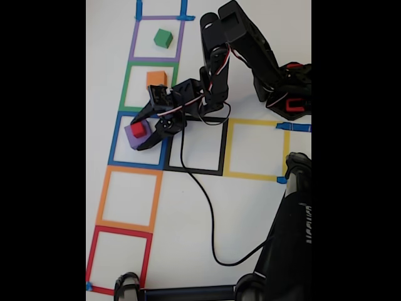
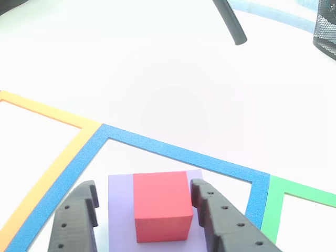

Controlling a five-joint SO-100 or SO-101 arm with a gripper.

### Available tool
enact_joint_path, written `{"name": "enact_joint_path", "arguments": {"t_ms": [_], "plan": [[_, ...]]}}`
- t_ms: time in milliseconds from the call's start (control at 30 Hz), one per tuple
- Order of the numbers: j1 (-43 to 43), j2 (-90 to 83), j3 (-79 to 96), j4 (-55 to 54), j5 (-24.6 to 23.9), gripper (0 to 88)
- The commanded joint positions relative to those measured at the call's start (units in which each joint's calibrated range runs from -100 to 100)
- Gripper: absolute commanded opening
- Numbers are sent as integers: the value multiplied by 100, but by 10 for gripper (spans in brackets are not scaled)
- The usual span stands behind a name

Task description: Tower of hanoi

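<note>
You are working in bright, even light that is washing the white surface (image 1: 250,213) almost blank in both views, with hardly any shadows falling. Black bars are flanking the soft, slightly blurred fixed view. The other view is blowing out near its top, though the red cube (image 2: 161,206) is staying crisp.
</note>
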Motion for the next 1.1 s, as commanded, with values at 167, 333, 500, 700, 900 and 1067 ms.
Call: {"name": "enact_joint_path", "arguments": {"t_ms": [167,333,500,700,900,1067], "plan": [[12,-59,40,-5,36,92],[22,-59,67,28,36,71],[-17,-67,76,28,36,47],[-26,-108,67,19,36,26],[-65,-632,140,327,36,25],[-7,-1900,95,1558,36,24]]}}
